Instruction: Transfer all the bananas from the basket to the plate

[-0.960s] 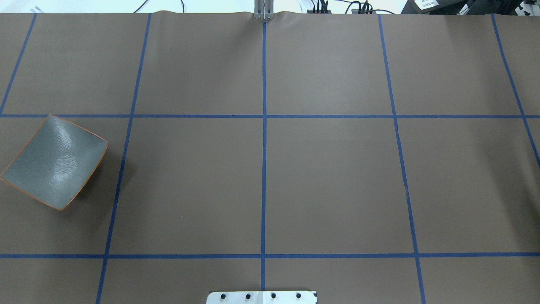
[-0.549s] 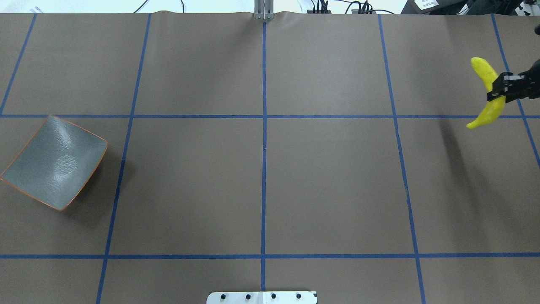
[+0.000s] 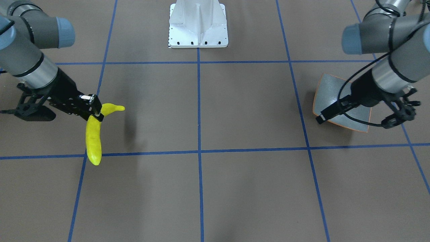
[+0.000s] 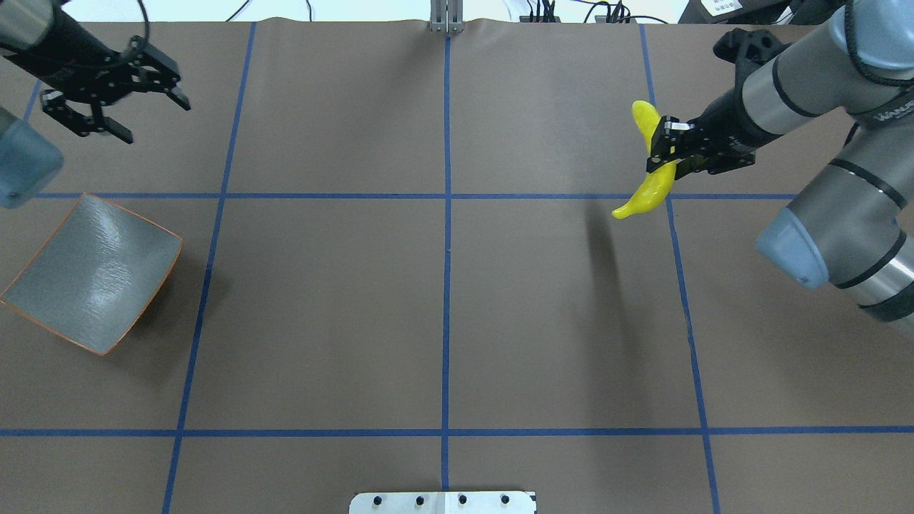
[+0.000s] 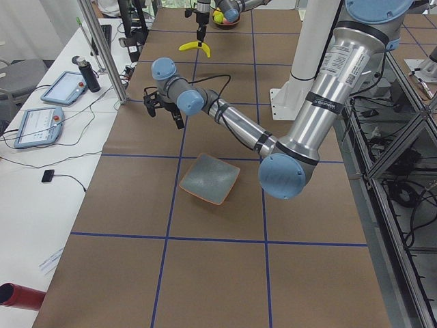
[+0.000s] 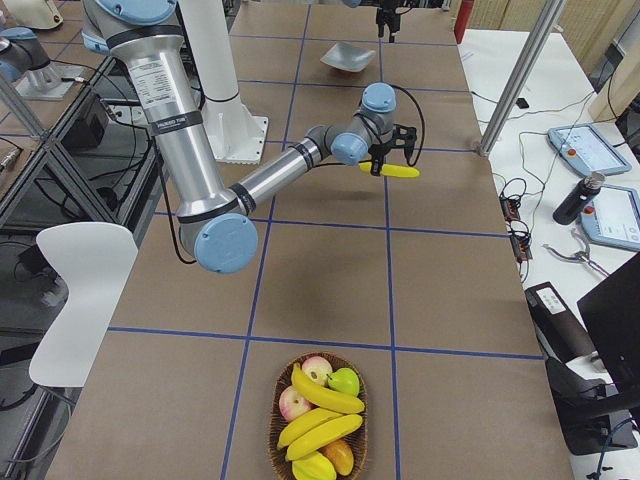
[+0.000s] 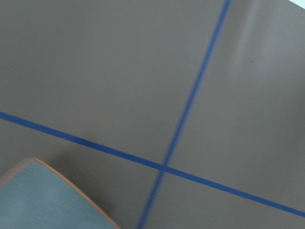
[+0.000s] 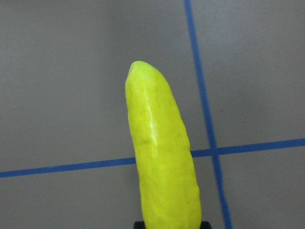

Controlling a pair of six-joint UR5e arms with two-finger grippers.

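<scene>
My right hand (image 4: 663, 158) is clamped on one banana (image 4: 648, 191), gripping it near the middle so that both ends stick out. The banana hangs in the air above the right half of the bench (image 4: 557, 321), close to a crossing of the blue lines (image 4: 557, 196), and its shadow falls on the brown paper beneath. In the right wrist view one rounded end of the fruit fills the centre, with that crossing behind it.

My left hand (image 4: 158, 121) is spread wide and holds nothing. It hovers over the far left part of the bench, beyond the plate (image 4: 93, 275) as I see it from overhead, not above it. The plate lies flat near the bench's left edge, its whole glossy grey-green face in view. One orange-rimmed corner shows at the bottom left of the left wrist view.

The basket (image 6: 272, 425) sits at the bench's right end, well apart from the plate. In it I see several bananas (image 6: 325, 392) lying across one another, together with a few apples (image 6: 316, 370), two reddish and one green.
</scene>
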